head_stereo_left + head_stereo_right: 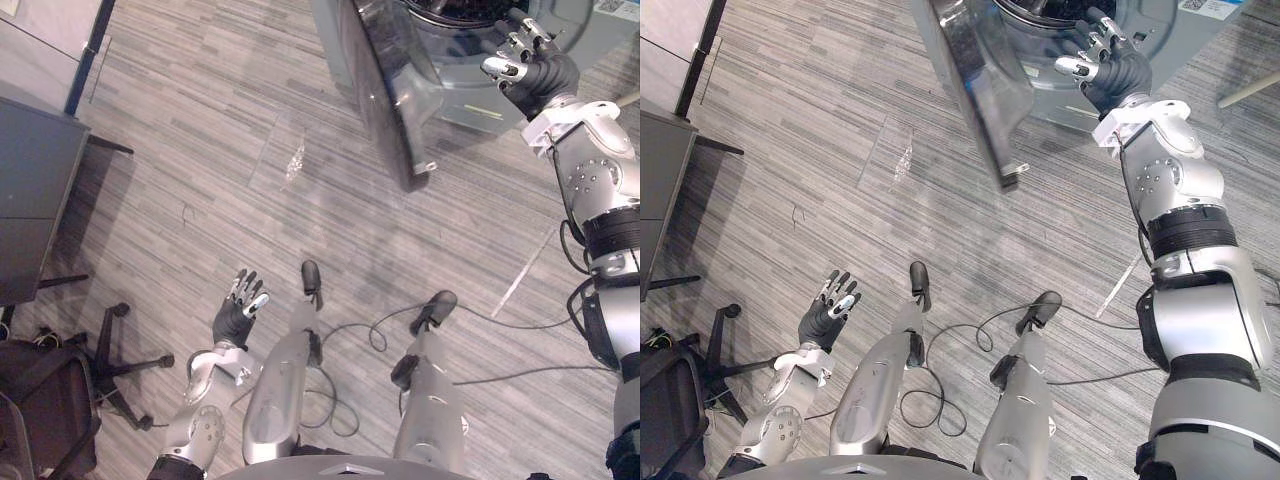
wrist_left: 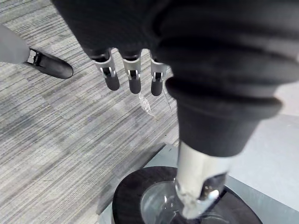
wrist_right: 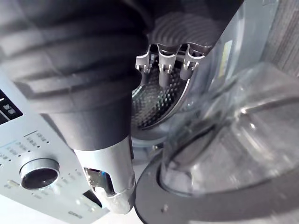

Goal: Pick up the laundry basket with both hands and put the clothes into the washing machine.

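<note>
Washing machine (image 1: 470, 95), grey-fronted, stands at the far edge of the head views, ahead of the robot and to its right, on a grey wood-grain floor (image 1: 200, 150). At the robot's left a dark desk (image 1: 35, 190) sits against the edge of the view. Nearer the robot, a black office chair (image 1: 60, 390) on a wheeled base stands close beside the desk.

The machine's round door (image 1: 385, 90) is swung wide open toward the robot's left, its dark ring and bulging glass edge-on to the head camera. Behind it the perforated metal drum (image 3: 154, 105) shows through the open mouth.

The right hand (image 1: 535, 65) is raised at the end of an outstretched arm, in front of the machine's opening and just right of the open door. Its fingers (image 3: 163, 70) are straight and a little apart, with nothing in them, and they point toward the drum. Whether they touch the rim cannot be told.

The left hand (image 1: 825, 315) is low on the robot's left side, above bare floor, well apart from the machine. Its fingers (image 2: 133, 77) are also straight and loosely spread, holding nothing.

On the machine's pale control panel a round knob (image 3: 39, 172) shows beside the right wrist. A small clear, shiny scrap (image 1: 295, 160) lies on the floor between the left hand and the open door.
</note>
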You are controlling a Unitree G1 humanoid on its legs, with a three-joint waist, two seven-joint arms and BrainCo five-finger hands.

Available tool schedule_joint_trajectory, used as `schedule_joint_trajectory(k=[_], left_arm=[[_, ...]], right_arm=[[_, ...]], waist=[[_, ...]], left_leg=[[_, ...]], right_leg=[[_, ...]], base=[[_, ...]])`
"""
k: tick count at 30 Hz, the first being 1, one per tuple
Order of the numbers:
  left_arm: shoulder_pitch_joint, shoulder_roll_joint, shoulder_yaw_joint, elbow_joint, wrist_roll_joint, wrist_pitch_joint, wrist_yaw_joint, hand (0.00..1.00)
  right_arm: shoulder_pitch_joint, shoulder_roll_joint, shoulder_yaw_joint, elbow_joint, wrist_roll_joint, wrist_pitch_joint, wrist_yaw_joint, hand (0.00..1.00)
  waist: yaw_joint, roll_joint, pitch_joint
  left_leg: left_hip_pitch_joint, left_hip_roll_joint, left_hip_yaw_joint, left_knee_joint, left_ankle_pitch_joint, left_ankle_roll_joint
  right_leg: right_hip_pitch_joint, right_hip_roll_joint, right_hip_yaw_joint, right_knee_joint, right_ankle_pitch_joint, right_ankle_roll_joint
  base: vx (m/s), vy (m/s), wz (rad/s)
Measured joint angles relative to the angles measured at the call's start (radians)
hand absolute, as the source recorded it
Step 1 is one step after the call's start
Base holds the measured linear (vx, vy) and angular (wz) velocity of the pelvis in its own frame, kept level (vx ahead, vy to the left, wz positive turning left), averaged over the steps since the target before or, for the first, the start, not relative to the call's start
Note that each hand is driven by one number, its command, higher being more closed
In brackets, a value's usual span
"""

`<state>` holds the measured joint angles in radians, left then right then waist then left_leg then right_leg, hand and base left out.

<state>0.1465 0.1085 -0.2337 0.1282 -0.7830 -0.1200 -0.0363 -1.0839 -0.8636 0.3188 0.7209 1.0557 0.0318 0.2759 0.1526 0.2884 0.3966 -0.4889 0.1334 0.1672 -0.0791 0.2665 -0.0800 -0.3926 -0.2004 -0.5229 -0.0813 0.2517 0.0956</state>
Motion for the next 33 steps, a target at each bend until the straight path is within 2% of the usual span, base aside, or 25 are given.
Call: schedule_joint_trajectory(k=[4, 5, 9, 11, 13, 14, 15, 16, 17, 18, 20, 21, 22, 23, 24, 25, 26, 27, 28, 29, 31, 32, 33], left_arm=[[0.000, -0.001, 0.000, 0.000, 0.000, 0.002, -0.004, 0.00], [0.001, -0.003, 0.000, 0.000, 0.000, 0.004, -0.015, 0.00], [0.003, -0.005, 0.001, -0.001, 0.004, 0.011, -0.022, 0.00], [0.019, -0.005, 0.012, -0.002, 0.023, 0.014, -0.024, 0.00], [0.034, -0.003, 0.030, -0.001, 0.064, 0.024, -0.026, 0.00], [0.039, 0.006, 0.042, 0.000, 0.091, 0.026, -0.030, 0.00], [0.043, 0.016, 0.044, 0.000, 0.106, 0.026, -0.031, 0.00], [0.058, 0.032, 0.051, 0.001, 0.127, 0.028, -0.032, 0.00], [0.074, 0.032, 0.074, 0.004, 0.151, 0.031, -0.031, 0.00], [0.074, 0.029, 0.083, 0.007, 0.161, 0.031, -0.025, 0.00], [0.071, 0.016, 0.122, 0.040, 0.187, 0.031, 0.001, 0.00], [0.066, 0.008, 0.138, 0.044, 0.206, 0.032, 0.017, 0.00], [0.054, 0.002, 0.167, 0.044, 0.231, 0.031, 0.040, 0.00], [0.048, 0.003, 0.177, 0.045, 0.242, 0.032, 0.050, 0.00], [0.039, -0.001, 0.199, 0.049, 0.267, 0.032, 0.061, 0.00], [0.040, -0.013, 0.216, 0.053, 0.288, 0.031, 0.075, 0.00], [0.040, -0.016, 0.228, 0.057, 0.299, 0.032, 0.080, 0.00], [0.045, -0.021, 0.244, 0.069, 0.322, 0.035, 0.096, 0.00], [0.053, -0.033, 0.267, 0.086, 0.345, 0.039, 0.104, 0.00], [0.055, -0.053, 0.288, 0.094, 0.358, 0.043, 0.125, 0.00], [0.052, -0.109, 0.310, 0.123, 0.366, 0.049, 0.145, 0.00], [0.051, -0.137, 0.309, 0.135, 0.366, 0.051, 0.148, 0.00], [0.050, -0.151, 0.307, 0.140, 0.365, 0.054, 0.148, 0.00]], right_arm=[[0.057, 0.121, -0.027, -0.064, 0.002, 0.009, 0.003, 0.00], [0.127, 0.176, -0.027, -0.119, 0.002, 0.018, 0.005, 0.00], [0.337, 0.296, -0.029, -0.219, -0.002, 0.023, 0.023, 0.00], [0.518, 0.391, -0.049, -0.234, -0.019, 0.025, 0.033, 0.00], [0.654, 0.472, -0.106, -0.232, -0.090, 0.024, 0.029, 0.00], [0.746, 0.523, -0.159, -0.232, -0.147, 0.020, 0.019, 0.00], [0.791, 0.555, -0.191, -0.233, -0.200, 0.014, 0.005, 0.00], [0.870, 0.616, -0.261, -0.233, -0.281, 0.006, -0.014, 0.00], [0.936, 0.678, -0.327, -0.232, -0.376, -0.022, -0.058, 0.00], [0.965, 0.705, -0.359, -0.230, -0.420, -0.036, -0.087, 0.00], [1.007, 0.778, -0.478, -0.230, -0.514, -0.080, -0.167, 0.00], [1.012, 0.787, -0.491, -0.233, -0.513, -0.097, -0.195, 0.00], [1.033, 0.801, -0.501, -0.243, -0.513, -0.121, -0.236, 0.00], [1.048, 0.809, -0.508, -0.247, -0.513, -0.130, -0.250, 0.00], [1.089, 0.831, -0.521, -0.248, -0.513, -0.139, -0.297, 0.00], [1.131, 0.860, -0.531, -0.247, -0.513, -0.144, -0.330, 0.00], [1.160, 0.868, -0.533, -0.245, -0.513, -0.144, -0.342, 0.00], [1.210, 0.896, -0.536, -0.233, -0.512, -0.139, -0.354, 0.00], [1.245, 0.911, -0.531, -0.236, -0.512, -0.134, -0.355, 0.00], [1.253, 0.909, -0.523, -0.238, -0.512, -0.133, -0.354, 0.00], [1.251, 0.901, -0.507, -0.240, -0.512, -0.134, -0.354, 0.00], [1.251, 0.896, -0.492, -0.241, -0.513, -0.134, -0.354, 0.00], [1.253, 0.891, -0.483, -0.242, -0.513, -0.133, -0.353, 0.00]], waist=[[0.003, -0.002, 0.001], [0.003, -0.003, 0.003], [-0.008, -0.012, 0.008], [-0.024, -0.051, 0.007], [-0.041, -0.092, 0.008], [-0.052, -0.127, 0.015], [-0.054, -0.149, 0.013], [-0.066, -0.186, 0.007], [-0.088, -0.215, 0.000], [-0.099, -0.225, 0.000], [-0.133, -0.238, -0.002], [-0.139, -0.240, -0.004], [-0.158, -0.246, -0.007], [-0.169, -0.250, -0.006], [-0.183, -0.250, -0.007], [-0.189, -0.251, -0.009], [-0.188, -0.253, -0.011], [-0.186, -0.265, -0.017], [-0.187, -0.280, -0.034], [-0.192, -0.280, -0.038], [-0.200, -0.263, -0.075], [-0.206, -0.251, -0.099], [-0.215, -0.242, -0.108]], left_leg=[[0.023, -0.004, 0.013, 0.000, 0.000, 0.000], [0.046, -0.002, 0.013, 0.000, -0.001, -0.001], [0.109, -0.001, 0.021, 0.000, -0.026, -0.001], [0.142, 0.003, 0.028, 0.001, -0.049, -0.004], [0.158, 0.011, 0.036, 0.026, -0.070, -0.006], [0.160, 0.021, 0.038, 0.093, -0.112, -0.009], [0.161, 0.028, 0.044, 0.135, -0.137, -0.013], [0.162, 0.046, 0.058, 0.227, -0.196, -0.018], [0.165, 0.073, 0.079, 0.322, -0.256, -0.017], [0.170, 0.089, 0.089, 0.371, -0.290, -0.020], [0.186, 0.176, 0.199, 0.555, -0.422, -0.022], [0.186, 0.199, 0.233, 0.592, -0.452, -0.023], [0.183, 0.237, 0.300, 0.654, -0.508, -0.031], [0.190, 0.248, 0.330, 0.664, -0.523, -0.026], [0.219, 0.272, 0.395, 0.637, -0.524, -0.003], [0.260, 0.306, 0.478, 0.619, -0.506, 0.009], [0.282, 0.316, 0.512, 0.614, -0.505, 0.007], [0.335, 0.326, 0.576, 0.608, -0.505, 0.006], [0.383, 0.329, 0.631, 0.612, -0.505, 0.006], [0.418, 0.340, 0.665, 0.619, -0.505, 0.006], [0.484, 0.358, 0.743, 0.598, -0.501, -0.001], [0.528, 0.365, 0.802, 0.576, -0.492, -0.015], [0.545, 0.366, 0.821, 0.560, -0.483, -0.025]], right_leg=[[0.004, -0.005, 0.026, 0.000, 0.007, 0.000], [0.021, -0.004, 0.035, 0.000, 0.007, 0.000], [0.075, -0.004, 0.048, 0.000, -0.008, 0.005], [0.101, -0.003, 0.055, 0.003, -0.029, 0.014], [0.104, -0.006, 0.080, 0.049, -0.064, 0.028], [0.111, -0.011, 0.103, 0.098, -0.096, 0.029], [0.114, -0.013, 0.114, 0.122, -0.109, 0.025], [0.122, -0.014, 0.138, 0.169, -0.136, 0.031], [0.130, -0.007, 0.168, 0.203, -0.151, 0.026], [0.136, 0.001, 0.189, 0.212, -0.155, 0.023], [0.134, 0.053, 0.321, 0.191, -0.124, 0.026], [0.127, 0.068, 0.354, 0.172, -0.109, 0.023], [0.108, 0.081, 0.376, 0.128, -0.101, 0.018], [0.106, 0.081, 0.364, 0.105, -0.116, -0.006], [0.106, 0.080, 0.285, 0.074, -0.192, -0.109], [0.096, 0.064, 0.201, 0.121, -0.180, -0.113], [0.092, 0.053, 0.164, 0.189, -0.180, -0.121], [0.109, 0.028, 0.096, 0.298, -0.192, -0.127], [0.154, 0.014, 0.035, 0.334, -0.224, -0.113], [0.155, 0.031, 0.006, 0.331, -0.204, -0.107], [0.158, 0.057, -0.071, 0.295, -0.185, -0.113], [0.160, 0.065, -0.112, 0.275, -0.229, -0.130], [0.174, 0.058, -0.159, 0.284, -0.240, -0.126]], base=[[0.02, 0.026, -0.16], [0.02, 0.000, -0.18], [0.02, 0.018, -0.12], [0.01, 0.018, -0.11], [0.04, -0.003, -0.11], [0.05, -0.019, -0.12], [0.07, -0.038, -0.33], [0.08, -0.042, -0.57], [0.08, -0.034, -0.73], [0.05, 0.007, -1.09], [-0.02, 0.087, -1.71], [-0.07, 0.114, -2.00], [-0.11, 0.134, -1.52], [-0.09, 0.115, -1.71], [-0.04, 0.119, -1.57], [0.04, 0.073, -1.55], [0.12, 0.073, -1.44], [0.17, 0.027, -1.34], [0.21, -0.058, -1.57], [0.15, -0.121, -1.35], [0.13, -0.157, -1.43], [0.14, -0.141, -1.31], [0.19, -0.148, -1.13]])
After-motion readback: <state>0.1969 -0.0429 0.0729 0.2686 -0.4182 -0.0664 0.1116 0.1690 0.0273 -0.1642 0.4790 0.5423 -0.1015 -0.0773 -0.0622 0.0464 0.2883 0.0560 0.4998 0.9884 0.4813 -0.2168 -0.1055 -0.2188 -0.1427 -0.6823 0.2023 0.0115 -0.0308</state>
